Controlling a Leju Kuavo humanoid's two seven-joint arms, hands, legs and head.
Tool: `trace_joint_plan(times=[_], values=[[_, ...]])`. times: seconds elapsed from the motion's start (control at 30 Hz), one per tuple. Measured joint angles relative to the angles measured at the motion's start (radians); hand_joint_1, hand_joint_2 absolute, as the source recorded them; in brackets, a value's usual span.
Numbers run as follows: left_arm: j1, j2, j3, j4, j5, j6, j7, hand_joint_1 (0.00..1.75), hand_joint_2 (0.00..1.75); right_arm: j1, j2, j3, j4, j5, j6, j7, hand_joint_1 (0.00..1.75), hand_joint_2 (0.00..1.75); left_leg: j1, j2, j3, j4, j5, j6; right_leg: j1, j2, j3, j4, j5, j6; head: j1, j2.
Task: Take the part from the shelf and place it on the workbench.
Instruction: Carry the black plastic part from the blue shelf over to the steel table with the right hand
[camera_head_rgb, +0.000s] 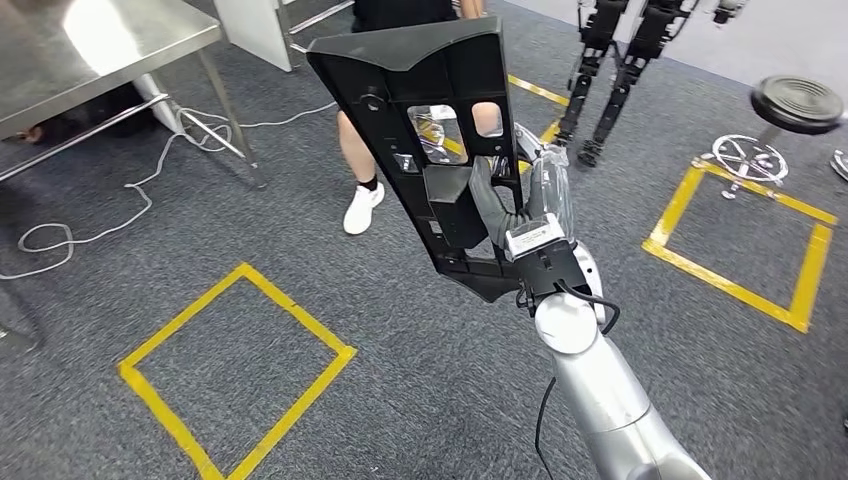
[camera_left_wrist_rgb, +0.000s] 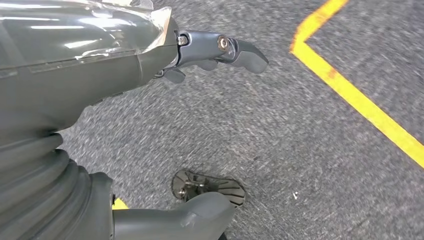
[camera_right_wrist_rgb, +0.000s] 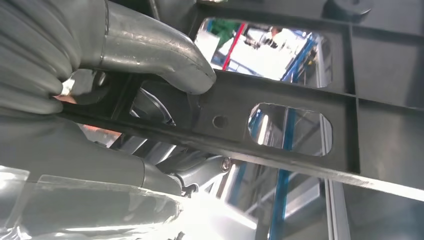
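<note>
My right hand (camera_head_rgb: 520, 215) grips a long black plastic part (camera_head_rgb: 425, 120) with cut-out windows, holding it up at a slant above the grey carpet in the head view. The right wrist view shows the thick grey thumb (camera_right_wrist_rgb: 160, 55) pressed on one face of the part (camera_right_wrist_rgb: 300, 95), with darker fingers behind it. My left hand (camera_left_wrist_rgb: 150, 55) hangs over the carpet, its dark fingers (camera_left_wrist_rgb: 225, 50) stretched out and apart with nothing in them.
A steel table (camera_head_rgb: 90, 50) stands at the back left with cables (camera_head_rgb: 120, 210) under it. A person's legs (camera_head_rgb: 362, 160) are just behind the part. Yellow tape squares (camera_head_rgb: 235, 370) mark the carpet. Another robot's legs (camera_head_rgb: 610, 70) and a stool (camera_head_rgb: 795, 105) are at the back right.
</note>
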Motion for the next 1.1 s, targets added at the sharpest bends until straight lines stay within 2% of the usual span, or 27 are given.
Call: trace_joint_plan(times=[0.03, 0.07, 0.1, 0.13, 0.17, 0.23, 0.27, 0.33, 0.37, 0.4, 0.43, 0.47, 0.5, 0.53, 0.6, 0.63, 0.67, 0.7, 0.77, 0.8, 0.83, 0.9, 0.97, 1.0, 1.03, 1.07, 1.1], values=[[0.001, 0.0, 0.0, 0.0, 0.0, 0.0, 0.001, 0.0, 1.75, 0.001, -0.001, 0.0, 0.0, -0.001, -0.001, 0.0, 1.75, 1.75, 0.001, -0.015, 0.001, 0.002, -0.001, -0.003, -0.004, 0.005, 0.023, -0.057, 0.03, 0.012, 0.0, 0.0], [0.001, -0.001, 0.0, 0.0, -0.001, 0.0, 0.002, 0.0, 1.75, 0.001, -0.003, 0.0, 0.0, -0.002, -0.001, 0.0, 1.75, 1.75, 0.003, -0.029, 0.0, 0.006, -0.003, -0.007, -0.01, 0.022, 0.056, -0.133, 0.062, 0.024, 0.001, 0.0], [0.0, -0.001, 0.0, 0.0, -0.001, 0.001, 0.004, 0.0, 1.75, 0.0, -0.004, -0.001, 0.0, -0.003, -0.002, 0.0, 1.75, 1.75, 0.003, -0.042, -0.003, 0.013, -0.007, -0.013, -0.013, 0.037, 0.087, -0.199, 0.088, 0.029, 0.001, 0.0], [0.0, 0.0, 0.0, 0.0, -0.001, 0.002, 0.006, 0.0, 1.75, 0.0, -0.005, -0.001, 0.0, -0.004, -0.002, 0.0, 1.75, 1.75, 0.003, -0.053, -0.006, 0.018, -0.01, -0.02, -0.015, 0.048, 0.109, -0.244, 0.104, 0.028, 0.001, 0.0], [0.001, 0.0, 0.0, 0.0, -0.001, 0.004, 0.007, 0.0, 1.75, 0.0, -0.006, -0.001, 0.0, -0.006, -0.003, 0.0, 1.75, 1.75, 0.003, -0.062, -0.011, 0.022, -0.012, -0.027, -0.015, 0.054, 0.117, -0.262, 0.109, 0.021, 0.001, 0.0], [0.005, 0.001, 0.0, 0.0, -0.001, 0.007, 0.008, 0.0, 1.75, -0.001, -0.005, -0.001, 0.0, -0.011, -0.003, 0.0, 1.75, 1.75, 0.006, -0.075, -0.017, 0.022, -0.011, -0.038, -0.013, 0.037, 0.119, -0.263, 0.112, 0.004, 0.0, 0.0], [0.008, 0.0, 0.0, 0.0, -0.001, 0.009, 0.007, 0.0, 1.75, -0.003, -0.004, -0.001, 0.0, -0.015, -0.003, 0.0, 1.75, 1.75, 0.007, -0.067, -0.02, 0.026, -0.014, -0.042, -0.014, 0.028, 0.12, -0.265, 0.113, -0.003, -0.001, 0.0], [0.009, 0.0, 0.0, 0.0, -0.001, 0.01, 0.007, 0.0, 1.75, -0.009, -0.001, 0.0, 0.0, -0.019, -0.004, 0.0, 1.75, 1.75, 0.007, -0.019, -0.046, 0.081, -0.047, -0.05, -0.016, 0.01, 0.125, -0.269, 0.113, -0.017, -0.008, 0.0], [0.009, 0.0, 0.0, 0.001, -0.001, 0.01, 0.006, 0.0, 1.75, -0.011, 0.0, -0.001, 0.0, -0.021, -0.004, 0.0, 1.75, 1.75, 0.007, 0.012, -0.073, 0.137, -0.076, -0.053, -0.013, 0.0, 0.127, -0.269, 0.112, -0.022, -0.012, 0.0], [0.008, 0.001, 0.0, 0.001, -0.001, 0.01, 0.005, 0.0, 1.75, -0.012, -0.001, -0.001, 0.0, -0.023, -0.004, 0.0, 1.75, 1.75, 0.008, 0.033, -0.107, 0.202, -0.106, -0.057, -0.011, -0.011, 0.128, -0.269, 0.109, -0.026, -0.015, 0.0], [0.008, 0.001, 0.0, 0.001, -0.001, 0.01, 0.004, 0.0, 1.75, -0.012, -0.002, -0.001, 0.0, -0.023, -0.004, 0.0, 1.75, 1.75, 0.009, 0.043, -0.139, 0.262, -0.128, -0.059, -0.008, -0.023, 0.129, -0.269, 0.107, -0.029, -0.015, 0.0], [0.009, 0.001, 0.0, 0.001, -0.001, 0.01, 0.003, 0.0, 1.75, -0.012, -0.003, -0.001, 0.0, -0.023, -0.004, 0.0, 1.75, 1.75, 0.01, 0.048, -0.159, 0.296, -0.134, -0.061, -0.006, -0.035, 0.13, -0.269, 0.105, -0.031, -0.014, 0.0], [0.01, 0.001, 0.0, 0.001, -0.001, 0.01, 0.003, 0.0, 1.75, -0.012, -0.004, -0.001, 0.001, -0.024, -0.004, 0.0, 1.75, 1.75, 0.011, 0.051, -0.162, 0.295, -0.122, -0.061, -0.005, -0.046, 0.131, -0.269, 0.103, -0.033, -0.015, 0.0], [0.011, 0.001, 0.0, 0.001, -0.001, 0.011, 0.003, 0.0, 1.75, -0.011, -0.004, 0.0, 0.001, -0.024, -0.004, 0.0, 1.75, 1.75, 0.011, 0.057, -0.143, 0.254, -0.094, -0.059, -0.004, -0.057, 0.133, -0.269, 0.101, -0.033, -0.015, 0.0], [0.01, 0.001, 0.0, 0.001, 0.0, 0.012, 0.003, 0.0, 1.75, -0.012, -0.004, 0.0, 0.001, -0.025, -0.004, 0.0, 1.75, 1.75, 0.007, 0.093, -0.072, 0.12, -0.032, -0.051, 0.0, -0.076, 0.14, -0.269, 0.095, -0.029, -0.015, 0.0], [0.009, 0.001, 0.0, 0.001, 0.0, 0.013, 0.002, 0.0, 1.75, -0.013, -0.004, 0.0, 0.001, -0.025, -0.004, 0.0, 1.75, 1.75, 0.003, 0.111, -0.044, 0.069, -0.015, -0.046, 0.004, -0.084, 0.143, -0.269, 0.091, -0.024, -0.014, 0.0], [0.008, 0.001, 0.0, 0.001, 0.0, 0.013, 0.002, 0.0, 1.75, -0.014, -0.004, 0.0, 0.001, -0.025, -0.004, 0.0, 1.75, 1.75, -0.002, 0.122, -0.031, 0.042, -0.01, -0.042, 0.007, -0.093, 0.145, -0.269, 0.088, -0.02, -0.013, 0.0], [0.007, 0.001, 0.0, 0.001, 0.0, 0.013, 0.001, 0.0, 1.75, -0.015, -0.004, 0.0, 0.001, -0.025, -0.004, 0.0, 1.75, 1.75, -0.006, 0.119, -0.031, 0.038, -0.013, -0.038, 0.009, -0.101, 0.147, -0.271, 0.086, -0.015, -0.012, 0.0], [0.008, 0.001, 0.0, 0.001, 0.0, 0.013, -0.001, 0.0, 1.75, -0.018, -0.003, 0.001, 0.001, -0.025, -0.005, 0.0, 1.75, 1.75, -0.006, 0.095, -0.026, 0.027, -0.009, -0.027, 0.011, -0.114, 0.152, -0.272, 0.081, -0.004, -0.012, 0.0], [0.008, 0.001, 0.0, 0.001, 0.0, 0.013, -0.001, 0.0, 1.75, -0.021, -0.003, 0.001, 0.0, -0.025, -0.005, 0.0, 1.75, 1.75, -0.004, 0.083, -0.02, 0.019, -0.004, -0.021, 0.011, -0.101, 0.151, -0.261, 0.072, 0.0, -0.011, 0.0], [0.007, 0.0, 0.0, 0.001, 0.0, 0.014, 0.0, 0.0, 1.75, -0.024, -0.004, 0.001, 0.0, -0.025, -0.005, 0.0, 1.75, 1.75, -0.001, 0.072, -0.013, 0.01, 0.0, -0.014, 0.011, -0.078, 0.139, -0.231, 0.056, -0.001, -0.01, 0.0], [0.004, 0.0, 0.0, 0.0, 0.0, 0.015, 0.001, 0.0, 1.75, -0.027, -0.008, -0.002, 0.0, -0.025, -0.006, -0.001, 1.75, 1.75, 0.003, 0.049, -0.006, 0.003, 0.005, -0.006, 0.006, -0.022, 0.081, -0.115, 0.01, -0.01, -0.005, 0.0], [0.001, 0.0, 0.0, 0.0, 0.0, 0.018, 0.002, 0.0, 1.75, -0.023, -0.015, -0.003, 0.004, -0.026, -0.006, -0.001, 1.75, 1.75, 0.004, 0.019, -0.005, 0.003, 0.004, -0.005, 0.004, -0.002, 0.013, -0.001, -0.019, -0.009, -0.002, 0.0], [0.002, 0.0, 0.0, 0.0, 0.0, 0.019, 0.003, 0.0, 1.75, -0.021, -0.018, -0.003, 0.007, -0.026, -0.006, 0.0, 1.75, 1.75, 0.004, 0.003, -0.005, 0.003, 0.004, -0.005, 0.003, 0.0, -0.002, 0.012, -0.013, -0.003, -0.001, 0.0], [0.003, -0.001, 0.0, 0.001, 0.0, 0.02, 0.004, 0.0, 1.75, -0.02, -0.02, -0.003, 0.009, -0.026, -0.006, 0.0, 1.75, 1.75, 0.004, -0.012, -0.004, 0.004, 0.004, -0.006, 0.002, 0.003, 0.004, -0.017, 0.01, 0.007, -0.001, 0.0], [0.004, -0.001, 0.0, 0.001, 0.0, 0.02, 0.004, 0.0, 1.75, -0.02, -0.022, -0.003, 0.011, -0.026, -0.006, 0.0, 1.75, 1.75, 0.004, -0.026, -0.003, 0.006, 0.003, -0.007, -0.001, 0.009, 0.027, -0.078, 0.041, 0.018, -0.001, 0.0], [0.005, -0.002, 0.0, 0.001, 0.0, 0.021, 0.004, 0.0, 1.75, -0.022, -0.022, -0.003, 0.012, -0.026, -0.006, 0.0, 1.75, 1.75, 0.003, -0.04, -0.005, 0.009, 0.001, -0.011, -0.005, 0.025, 0.056, -0.153, 0.074, 0.028, 0.0, 0.0]])
